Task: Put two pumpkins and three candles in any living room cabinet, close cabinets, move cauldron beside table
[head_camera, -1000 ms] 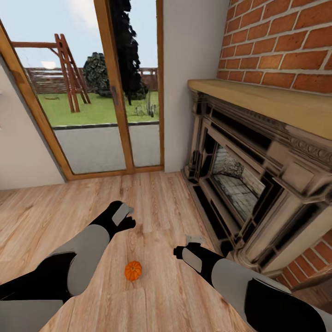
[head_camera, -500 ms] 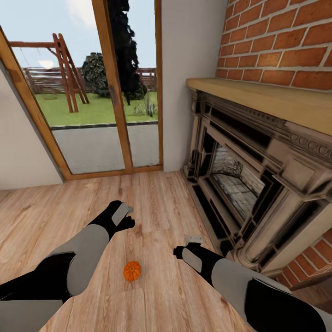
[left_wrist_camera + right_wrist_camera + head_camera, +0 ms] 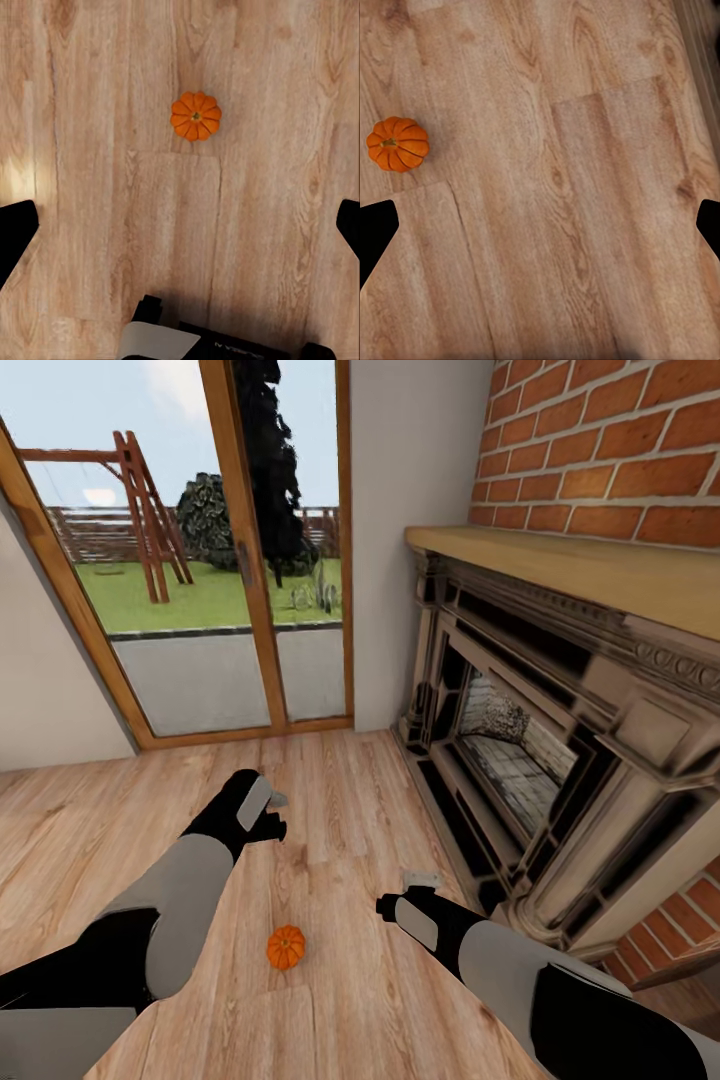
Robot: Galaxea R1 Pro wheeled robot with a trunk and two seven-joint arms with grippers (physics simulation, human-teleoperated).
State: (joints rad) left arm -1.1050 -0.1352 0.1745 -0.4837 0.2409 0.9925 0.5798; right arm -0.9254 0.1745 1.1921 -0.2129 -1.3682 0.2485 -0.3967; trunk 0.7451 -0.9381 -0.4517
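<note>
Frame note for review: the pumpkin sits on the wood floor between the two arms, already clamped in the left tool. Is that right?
Not quite. The pumpkin does sit on the wood floor between the two arms, but it is not clamped. The left tool is apart from it with both fingers spread, as the left wrist view shows: the pumpkin lies free on the planks.

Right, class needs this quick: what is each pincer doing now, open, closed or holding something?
Left pincer: open, holding nothing.
Right pincer: open, holding nothing.
</note>
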